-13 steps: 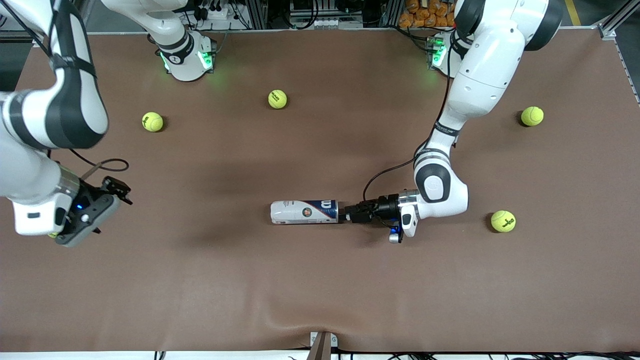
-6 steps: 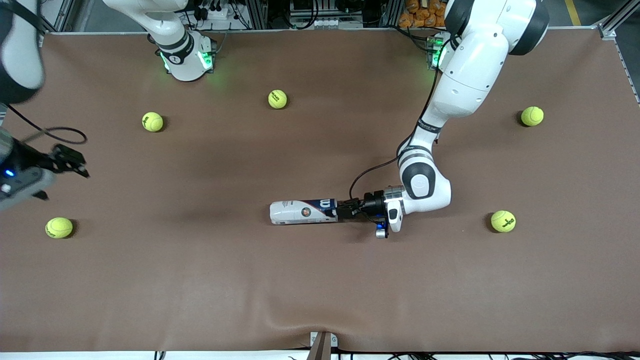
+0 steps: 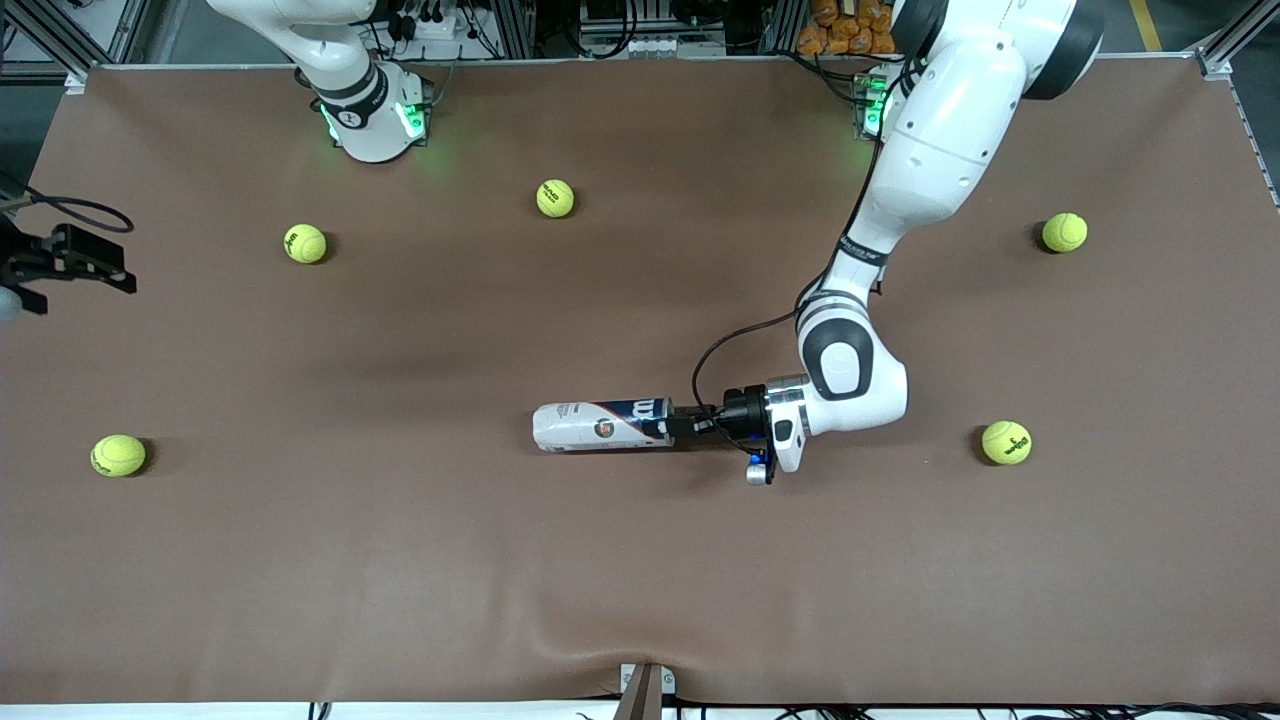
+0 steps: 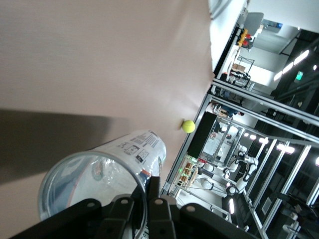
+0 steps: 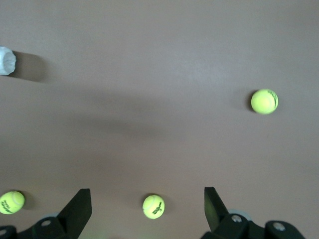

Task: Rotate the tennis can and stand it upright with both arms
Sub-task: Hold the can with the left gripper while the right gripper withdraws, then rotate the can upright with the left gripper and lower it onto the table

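The tennis can lies on its side in the middle of the brown table, its open mouth toward the left arm's end. My left gripper is level with the table and shut on the can's rim. In the left wrist view the clear rim runs between the two black fingers, one inside the mouth and one outside. My right gripper is open and empty, high over the right arm's end of the table. Only its black wrist part shows in the front view. The can's white closed end shows in the right wrist view.
Several yellow-green tennis balls lie scattered: one under the right arm, two toward the bases, two at the left arm's end. The table's front edge has a small bracket.
My right arm has swung up and out past its end of the table, uncovering a ball. My left gripper has slid onto the can's mouth, nudging the can slightly toward the right arm's end.
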`<state>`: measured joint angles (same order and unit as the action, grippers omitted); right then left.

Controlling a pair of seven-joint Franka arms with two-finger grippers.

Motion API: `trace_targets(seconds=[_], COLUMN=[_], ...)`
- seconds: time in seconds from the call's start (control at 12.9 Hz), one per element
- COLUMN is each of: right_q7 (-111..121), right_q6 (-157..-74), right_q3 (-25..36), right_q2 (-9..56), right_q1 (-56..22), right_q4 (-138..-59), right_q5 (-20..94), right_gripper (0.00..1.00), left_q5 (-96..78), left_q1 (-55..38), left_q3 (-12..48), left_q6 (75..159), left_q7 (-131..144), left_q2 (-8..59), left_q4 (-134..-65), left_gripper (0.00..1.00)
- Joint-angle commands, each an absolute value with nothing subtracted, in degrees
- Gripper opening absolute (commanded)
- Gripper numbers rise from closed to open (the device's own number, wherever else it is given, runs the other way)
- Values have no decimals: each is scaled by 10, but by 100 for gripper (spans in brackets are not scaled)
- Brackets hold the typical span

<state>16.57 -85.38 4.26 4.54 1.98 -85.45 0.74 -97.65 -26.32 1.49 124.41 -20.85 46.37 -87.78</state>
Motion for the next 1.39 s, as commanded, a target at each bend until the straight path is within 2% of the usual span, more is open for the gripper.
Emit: trace_targets(seconds=[0.0, 0.31, 0.62, 1.16, 1.32], right_q7=[79, 23, 23, 32, 33], right_q6=[-820, -793, -796, -812, -815], right_q3=[54, 20, 25, 25, 24], right_q2=[5, -11, -14, -7, -7], right_q1=[5, 39, 47, 51, 49], right_q4=[-874, -877, -876, -860, -859], right_q5=[17, 23, 31, 23, 21], right_gripper=[100, 100, 100, 100, 100], left_q5=[-909, -657, -373, -60, 5], left_q1=[-298, -329, -366, -457, -467], left_q3=[6, 11, 14, 7, 7], left_q6=[1286, 1301, 1301, 1292, 1255], left_q7=[-154, 94, 315, 412, 415], left_q2=[404, 353, 354, 359, 367], left_q4=[-890, -843, -781, -777, -775], left_gripper=[0, 0, 0, 0, 0])
